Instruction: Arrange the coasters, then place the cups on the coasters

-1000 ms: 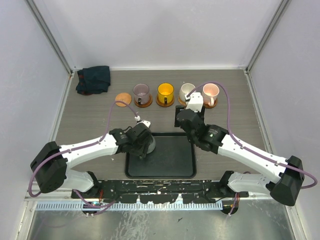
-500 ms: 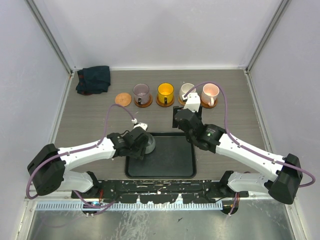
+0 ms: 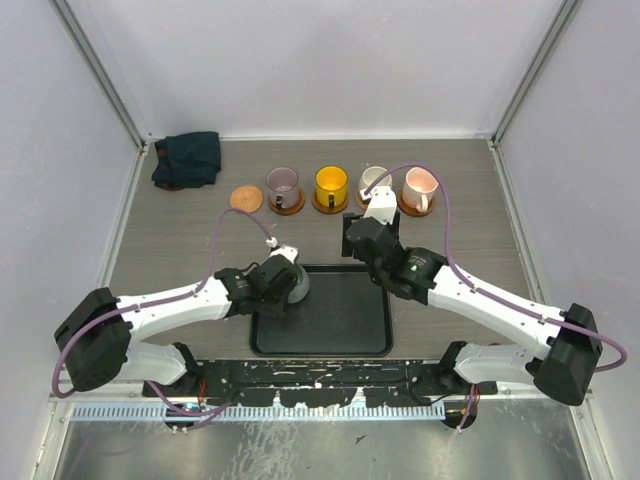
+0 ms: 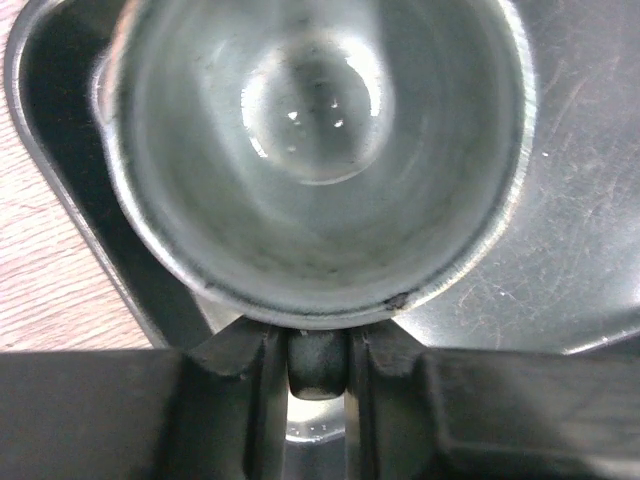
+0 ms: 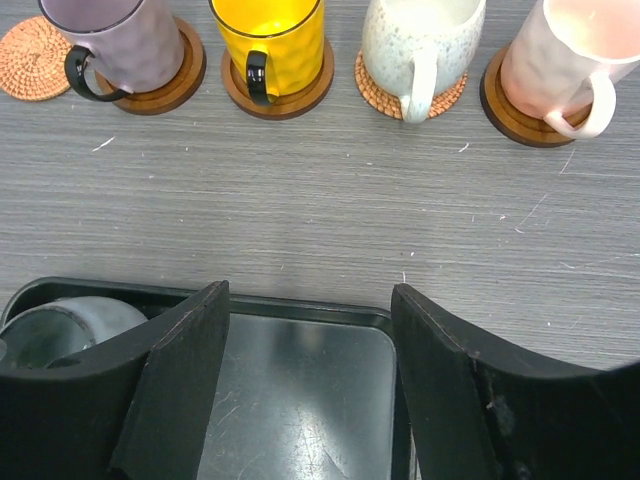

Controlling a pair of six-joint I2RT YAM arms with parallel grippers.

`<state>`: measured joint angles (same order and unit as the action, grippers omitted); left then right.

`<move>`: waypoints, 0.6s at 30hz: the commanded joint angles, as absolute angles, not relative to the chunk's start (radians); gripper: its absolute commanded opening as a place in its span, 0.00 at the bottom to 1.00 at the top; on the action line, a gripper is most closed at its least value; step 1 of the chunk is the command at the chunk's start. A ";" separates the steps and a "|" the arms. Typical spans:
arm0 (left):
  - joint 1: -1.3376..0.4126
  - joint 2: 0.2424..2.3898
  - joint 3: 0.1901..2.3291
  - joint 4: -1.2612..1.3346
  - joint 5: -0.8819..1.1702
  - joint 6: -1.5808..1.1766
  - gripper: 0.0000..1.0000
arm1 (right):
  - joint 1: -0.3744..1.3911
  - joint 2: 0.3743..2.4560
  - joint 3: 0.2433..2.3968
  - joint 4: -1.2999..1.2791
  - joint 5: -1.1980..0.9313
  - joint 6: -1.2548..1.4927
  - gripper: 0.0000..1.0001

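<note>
Five round brown coasters point(image 3: 246, 197), four bearing handled ceramic cups point(image 3: 331, 184); left gripper point(image 4: 318, 350) pinches the handle of the fifth, grey-green cup point(image 4: 310, 150); right gripper point(image 5: 308, 330) gapes.

Top camera looks down over my whole grey wood-grain table point(image 3: 180, 250). Left wrist sits tight above the grey-green glazed mug point(image 4: 320, 150); right wrist, farther back, shares it.

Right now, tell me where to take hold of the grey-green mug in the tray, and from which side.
By its handle, from the left-arm side. The grey-green mug lies tipped in the far-left corner of the black tray, handle turned toward the left claw, whose fingers flank it.
</note>
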<state>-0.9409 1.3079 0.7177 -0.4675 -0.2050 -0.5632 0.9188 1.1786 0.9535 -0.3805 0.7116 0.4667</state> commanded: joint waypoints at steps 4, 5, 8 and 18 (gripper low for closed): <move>-0.945 1.288 0.704 -0.419 -0.207 -0.555 0.00 | 0.917 1.176 0.959 -0.333 0.707 0.478 0.70; -0.944 1.290 0.702 -0.418 -0.203 -0.555 0.00 | 0.917 1.176 0.958 -0.334 0.707 0.479 0.70; -0.946 1.289 0.695 -0.410 -0.198 -0.548 0.00 | 0.917 1.172 0.956 -0.334 0.709 0.478 0.70; -0.982 1.207 0.752 -0.425 -0.298 -0.498 0.00 | 0.918 1.163 0.921 -0.333 0.741 0.488 0.70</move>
<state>-0.9707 1.2949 0.7082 -0.4564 -0.2401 -0.5259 0.9188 1.1790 0.9394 -0.3691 0.7025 0.4709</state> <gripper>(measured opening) 0.209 0.699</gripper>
